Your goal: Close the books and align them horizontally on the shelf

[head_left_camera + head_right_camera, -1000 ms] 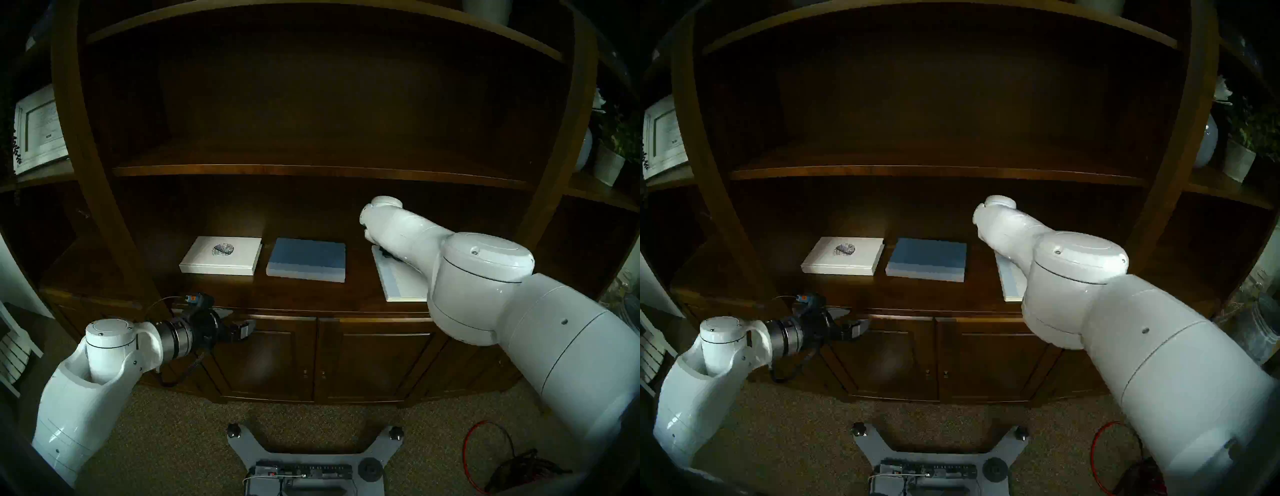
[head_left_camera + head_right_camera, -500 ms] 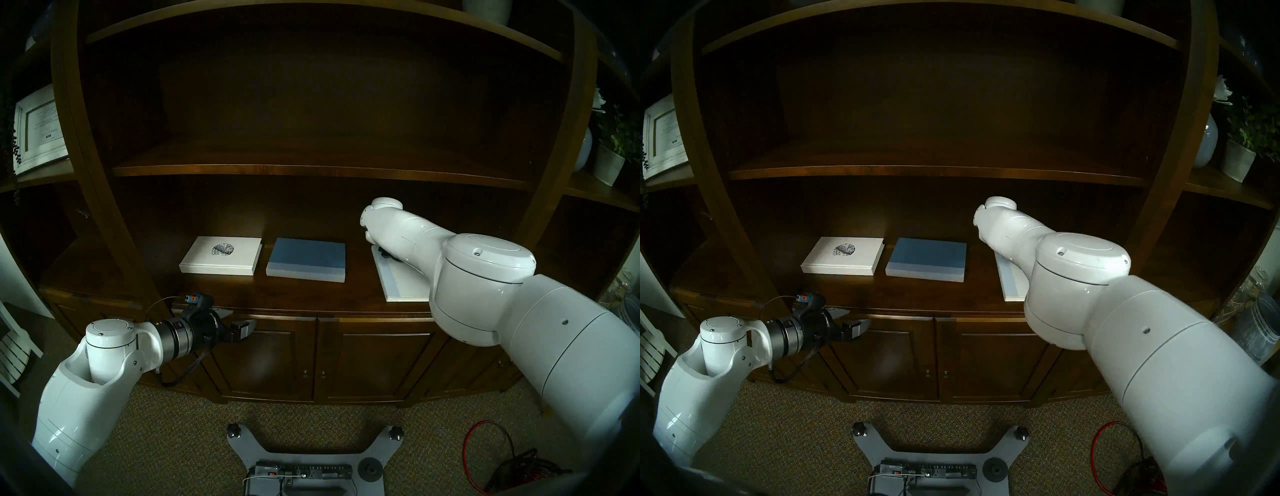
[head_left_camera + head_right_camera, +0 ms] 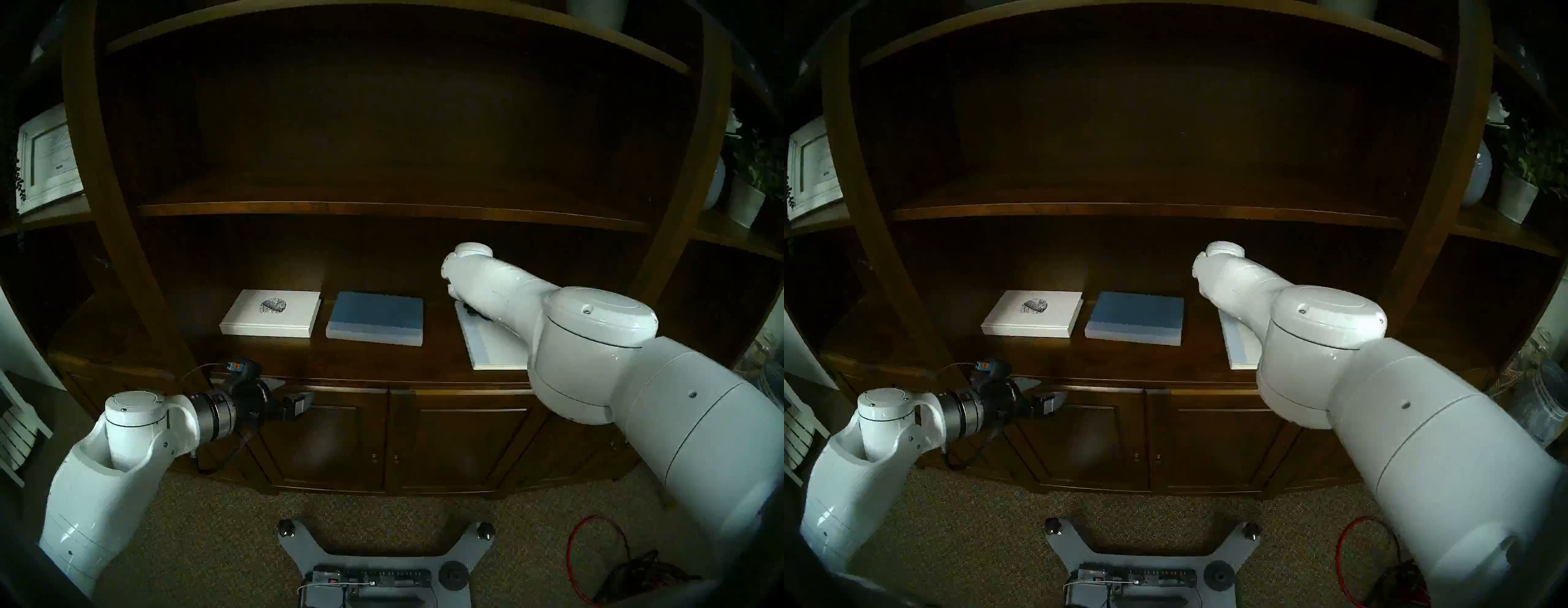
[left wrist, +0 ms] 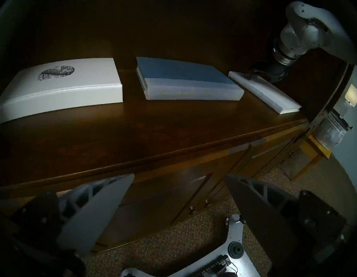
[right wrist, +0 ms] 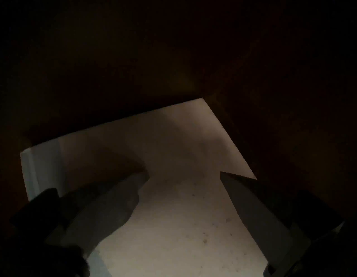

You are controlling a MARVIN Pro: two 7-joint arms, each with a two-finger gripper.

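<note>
Three closed books lie on the broad dark shelf (image 3: 360, 361). The white book with a dark round emblem (image 3: 271, 313) is at the left and the blue book with a pale edge (image 3: 376, 317) is in the middle. They lie side by side, long sides across. The plain white book (image 3: 488, 344) lies at the right, turned front to back and half hidden under my right arm. My right gripper (image 5: 183, 172) is open over this book's far end (image 5: 173, 145); it also shows in the left wrist view (image 4: 257, 73). My left gripper (image 3: 297, 403) is open and empty, below the shelf's front edge.
A thinner board (image 3: 382, 210) runs above the shelf and limits headroom. Panelled cabinet doors (image 3: 458, 433) are below. A white-framed picture (image 3: 46, 161) stands at the far left, a potted plant (image 3: 744, 204) at the far right. My base (image 3: 382, 564) and a red cable (image 3: 594, 552) are on the carpet.
Almost nothing. My right arm's elbow has shifted very slightly to the right; the books and my left arm have not moved.
</note>
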